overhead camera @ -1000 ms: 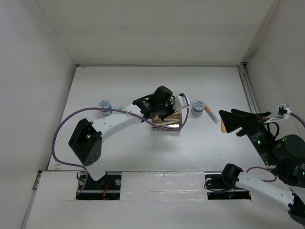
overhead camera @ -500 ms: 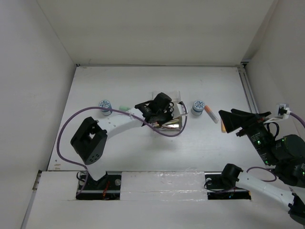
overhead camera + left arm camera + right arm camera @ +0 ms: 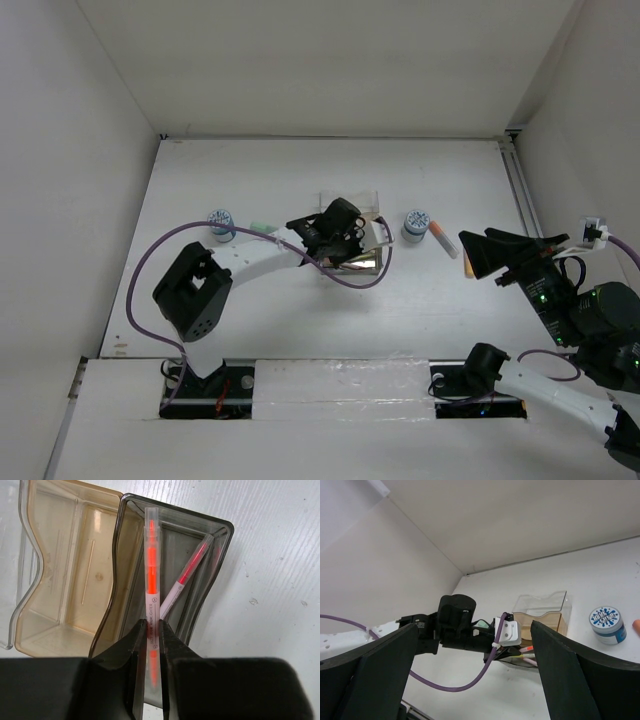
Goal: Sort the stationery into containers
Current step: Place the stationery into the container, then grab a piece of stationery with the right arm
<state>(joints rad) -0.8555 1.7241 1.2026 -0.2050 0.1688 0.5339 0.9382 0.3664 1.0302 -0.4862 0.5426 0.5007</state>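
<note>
My left gripper (image 3: 151,625) is shut on a white-and-orange highlighter (image 3: 151,575) whose far end reaches into the dark, smoky compartment (image 3: 220,527) of the clear organizer (image 3: 372,196). A red pen (image 3: 189,572) lies slanted in that same compartment. The tan compartment (image 3: 65,580) beside it holds nothing I can see. From above, the left gripper (image 3: 338,234) covers most of the organizer. My right gripper (image 3: 488,254) hangs open at the right, apart from everything, and it faces the organizer (image 3: 542,611) in the right wrist view.
One patterned roll (image 3: 219,222) stands left of the organizer, with a green marker (image 3: 262,227) next to it. Another roll (image 3: 414,222) and an orange marker (image 3: 441,236) lie to the right. The left arm's purple cable (image 3: 140,275) loops out to the left. White walls enclose the table.
The left gripper has moved a little toward the near edge, over the organizer, with the highlighter still in it. The left elbow has swung right. The right arm has not moved.
</note>
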